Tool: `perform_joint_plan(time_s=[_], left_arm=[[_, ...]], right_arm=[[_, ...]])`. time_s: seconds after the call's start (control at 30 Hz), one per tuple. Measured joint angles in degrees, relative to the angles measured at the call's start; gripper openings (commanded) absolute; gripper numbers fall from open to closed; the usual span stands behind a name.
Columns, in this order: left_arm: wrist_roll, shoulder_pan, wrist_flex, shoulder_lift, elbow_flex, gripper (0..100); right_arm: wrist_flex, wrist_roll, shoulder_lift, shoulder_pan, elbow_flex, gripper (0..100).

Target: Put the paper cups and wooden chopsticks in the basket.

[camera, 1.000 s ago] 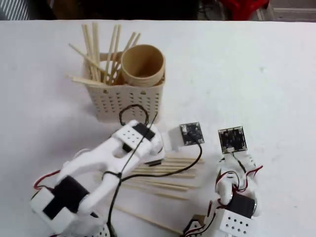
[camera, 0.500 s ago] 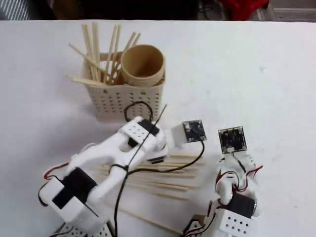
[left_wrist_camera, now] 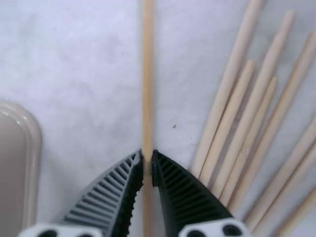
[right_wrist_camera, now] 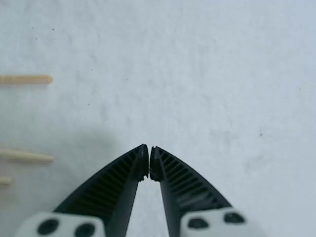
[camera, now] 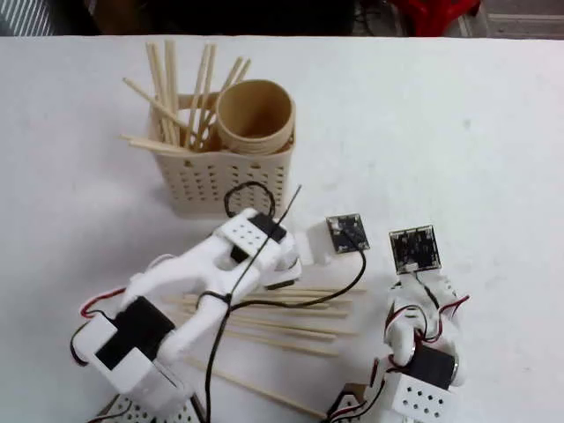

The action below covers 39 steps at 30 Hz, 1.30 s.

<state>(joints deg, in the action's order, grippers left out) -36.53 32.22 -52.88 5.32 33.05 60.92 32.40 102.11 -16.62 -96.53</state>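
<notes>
With left claw (left_wrist_camera: 147, 159) clenched on single chopstick (left_wrist_camera: 147, 74) just beside loose pile (left_wrist_camera: 247, 128) on counter (camera: 441, 132), lift level, clear neighbours, tip upright into basket (camera: 231, 181). Leave right claw (right_wrist_camera: 148, 163) pinched shut, empty.

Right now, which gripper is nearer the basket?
Left. The left gripper, shut on a chopstick, sits close beside the basket; the right gripper is farther off, over bare table.

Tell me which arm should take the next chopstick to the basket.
Left. The left gripper is shut on one chopstick beside the loose pile, and that arm sits nearer the basket. The right gripper is shut on nothing over bare table.
</notes>
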Motion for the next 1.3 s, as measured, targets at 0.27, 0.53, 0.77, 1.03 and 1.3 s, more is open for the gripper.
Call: perform_joint_plan(time_s=[0.27,0.53,0.77,1.03,1.3], left_arm=[[0.4,-2.3,-15.3,0.0,-16.7,2],[3.8,-2.5,-30.6,0.0,-42.4,2],[9.1,-2.5,-41.1,0.0,-69.2,2],[15.9,-4.1,-49.2,-1.1,-92.2,2],[17.8,-6.1,-49.4,-15.3,-85.4,2]], right_arm=[[0.0,0.0,0.0,0.0,0.0,2.5],[0.0,0.0,0.0,0.0,0.0,2.5],[0.0,0.0,0.0,0.0,0.0,2.5],[0.0,0.0,0.0,0.0,0.0,2.5],[0.0,0.0,0.0,0.0,0.0,2.5]])
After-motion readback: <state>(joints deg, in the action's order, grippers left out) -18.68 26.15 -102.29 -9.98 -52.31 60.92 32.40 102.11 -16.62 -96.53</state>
